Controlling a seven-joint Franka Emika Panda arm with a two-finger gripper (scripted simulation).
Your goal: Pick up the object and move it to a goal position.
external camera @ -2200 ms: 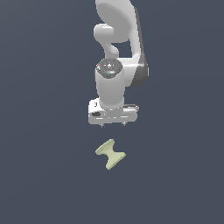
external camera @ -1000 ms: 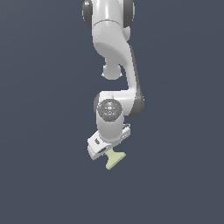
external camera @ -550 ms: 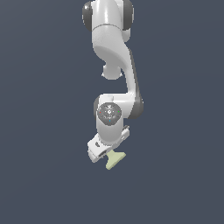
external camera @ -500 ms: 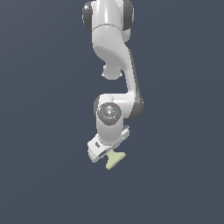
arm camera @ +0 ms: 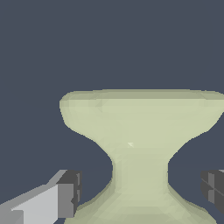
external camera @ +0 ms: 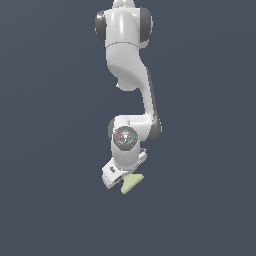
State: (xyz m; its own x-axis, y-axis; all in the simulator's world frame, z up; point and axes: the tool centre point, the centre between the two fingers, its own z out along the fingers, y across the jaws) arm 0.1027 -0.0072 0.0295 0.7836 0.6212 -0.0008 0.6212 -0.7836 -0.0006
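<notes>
The object (external camera: 133,183) is a small pale yellow-green hourglass block lying on the dark floor. In the exterior view my gripper (external camera: 123,180) is tilted and down over it, covering its end toward the exterior view's left. In the wrist view the object (arm camera: 140,127) fills the middle. My gripper (arm camera: 140,190) is open and straddles the narrow waist. One finger (arm camera: 65,199) and the other finger (arm camera: 213,188) stand on either side of the waist, each with a gap to it. The object's near flared end is cut off by the frame edge.
The floor (external camera: 55,200) is a plain dark blue-grey surface. The white arm (external camera: 131,75) rises above the gripper in the exterior view. No other objects and no goal marker show.
The arm has turned the gripper and come down from above the object until the fingers sit around it. Over the last second it sank only slightly. The object has not moved.
</notes>
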